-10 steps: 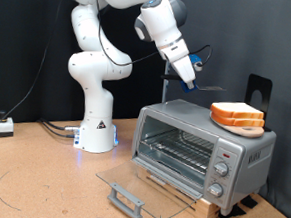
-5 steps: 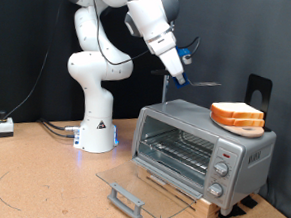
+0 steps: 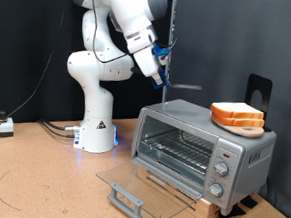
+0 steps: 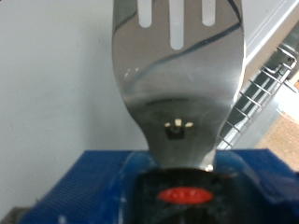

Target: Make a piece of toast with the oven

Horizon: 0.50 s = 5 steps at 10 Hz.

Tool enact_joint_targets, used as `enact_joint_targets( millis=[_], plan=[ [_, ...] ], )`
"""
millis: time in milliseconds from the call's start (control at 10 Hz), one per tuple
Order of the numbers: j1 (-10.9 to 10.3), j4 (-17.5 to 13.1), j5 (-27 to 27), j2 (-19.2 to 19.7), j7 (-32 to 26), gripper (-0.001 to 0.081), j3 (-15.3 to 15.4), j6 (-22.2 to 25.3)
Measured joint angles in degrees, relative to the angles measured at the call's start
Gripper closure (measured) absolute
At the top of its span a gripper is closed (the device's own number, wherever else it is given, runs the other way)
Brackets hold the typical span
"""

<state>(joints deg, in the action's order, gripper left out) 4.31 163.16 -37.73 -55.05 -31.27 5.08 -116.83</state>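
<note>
Spanning the scene, a brown tabletop (image 3: 40, 182) under a dark wall carries the oven (image 3: 203, 151), door (image 3: 140, 181) folded flat, rack bare; two toast slices (image 3: 237, 116) sit on its roof. Well above-left, the hand (image 3: 158, 70) clamps a spatula (image 4: 176, 65)

The oven (image 3: 205, 147) looks like brushed silver metal, kinda satin, with a clear glass door (image 3: 130, 188) hanging open and a thin wire rack (image 3: 177, 150) inside. It sits on pale bare wood (image 3: 191, 197). The 2 toast slices (image 3: 237, 116) look soft and matt. The spatula (image 4: 176, 70) is shiny, mirror-smooth metal. The arm's shell (image 3: 96, 66) is glossy white plastic.
</note>
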Motion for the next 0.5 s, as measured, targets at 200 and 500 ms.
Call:
enact_joint_targets(
  millis=[200,500],
  plan=[
    [1.2,-0.1,1.3,0.0,-3.6,0.0381,-4.2,2.7],
    [1.3,-0.5,5.3,0.1,-4.3,0.0381,-2.4,2.7]
  ],
)
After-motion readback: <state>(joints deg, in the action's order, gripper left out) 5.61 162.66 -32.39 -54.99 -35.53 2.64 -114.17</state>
